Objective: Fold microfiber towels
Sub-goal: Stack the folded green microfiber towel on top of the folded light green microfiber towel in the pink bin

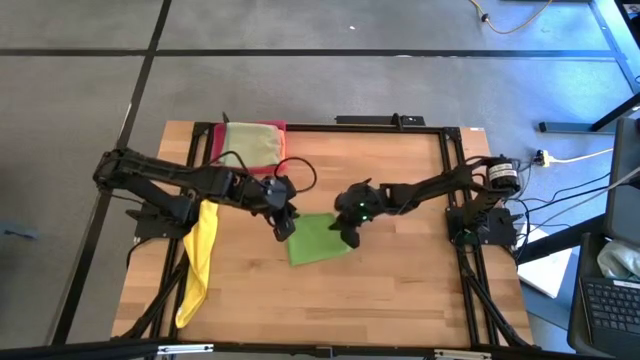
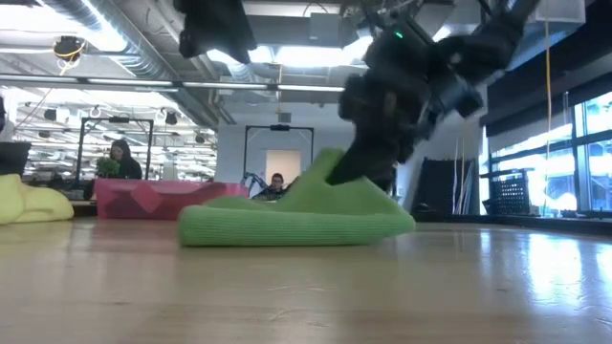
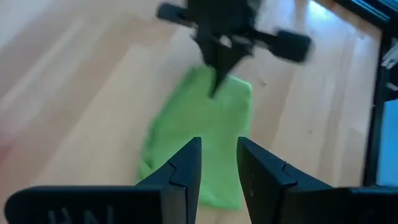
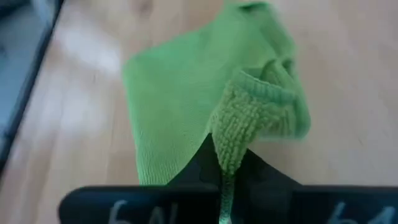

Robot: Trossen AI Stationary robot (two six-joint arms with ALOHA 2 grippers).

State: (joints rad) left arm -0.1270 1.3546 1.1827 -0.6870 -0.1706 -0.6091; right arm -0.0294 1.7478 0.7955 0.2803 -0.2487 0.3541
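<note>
While the right gripper has its fingers pinched tight on a bunched-up edge of the bright green towel, that edge sits lifted a bit off the wooden table, mid-table. Rest of the towel lies flat. Left gripper hovers high over the towel's left edge, fingers partly apart, nothing in them. Further left, a yellow towel drapes along the table's left side. At the far edge, a pale olive towel lies on the pink-red tray.
</note>
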